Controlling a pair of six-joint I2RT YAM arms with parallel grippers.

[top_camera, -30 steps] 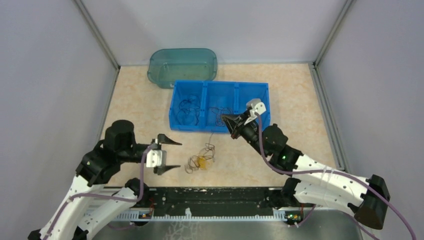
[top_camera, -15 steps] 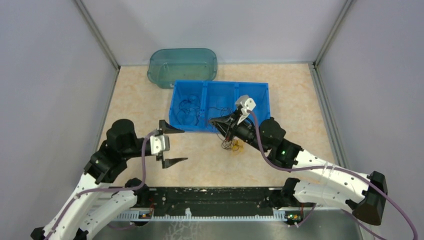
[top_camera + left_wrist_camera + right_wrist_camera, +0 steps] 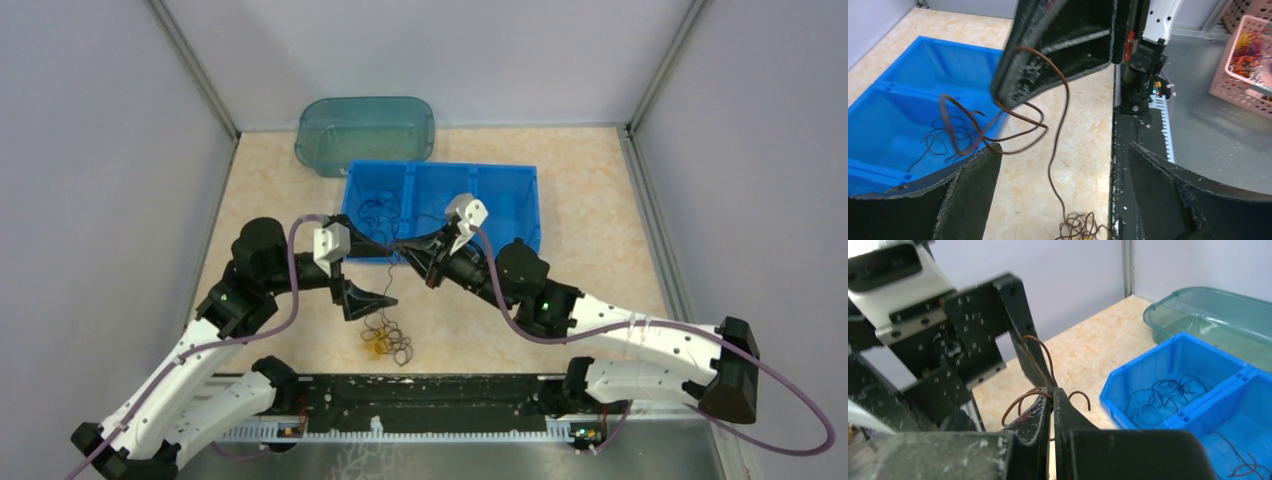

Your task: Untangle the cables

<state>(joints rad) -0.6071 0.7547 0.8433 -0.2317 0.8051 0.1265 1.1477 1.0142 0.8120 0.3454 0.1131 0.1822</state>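
Observation:
A clump of thin brown cables with a yellow-orange bit (image 3: 386,340) lies on the table near the front. One brown cable (image 3: 1050,145) rises from it in loops. My right gripper (image 3: 402,247) is shut on this cable's upper loops (image 3: 1034,392) and holds them above the table. My left gripper (image 3: 390,268) is open. Its fingers (image 3: 965,197) stand on either side of the hanging strand, just below the right gripper, without touching it. Blue cables (image 3: 372,215) and black cables (image 3: 440,225) lie in the blue bin.
A blue three-compartment bin (image 3: 532,200) sits behind the grippers; it also shows in the wrist views (image 3: 923,60) (image 3: 1173,365). A teal tub (image 3: 365,130) stands behind it. The black front rail (image 3: 430,395) runs close to the clump. A pink basket of wires (image 3: 1248,60) sits off the table.
My right gripper moved left, carrying the brown cable; the clump went with it and now lies left and nearer the front. My left gripper swung up and right to straddle the strand.

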